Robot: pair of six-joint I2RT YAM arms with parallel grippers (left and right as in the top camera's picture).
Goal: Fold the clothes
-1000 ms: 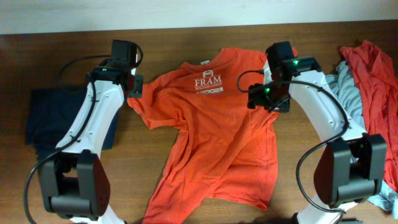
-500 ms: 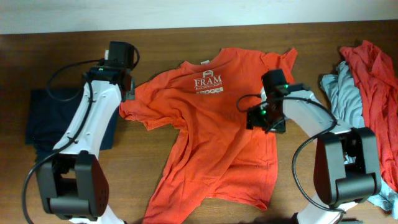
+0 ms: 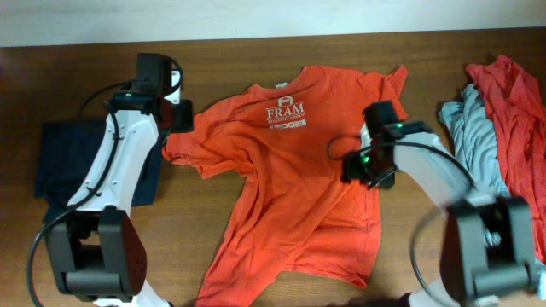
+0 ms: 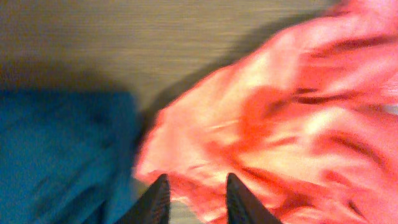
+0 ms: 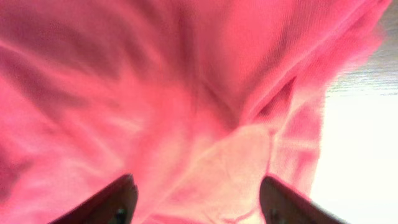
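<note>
Loosely rumpled, orange-red T-shirt [image 3: 299, 179] sprawls across wooden table [image 3: 256, 51].

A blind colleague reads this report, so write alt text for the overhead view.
An orange-red T-shirt lies spread and wrinkled on a wooden table. The left hand is at one sleeve, the right hand over the opposite side. A navy garment lies far left; red and grey-blue clothes are piled far right.
</note>
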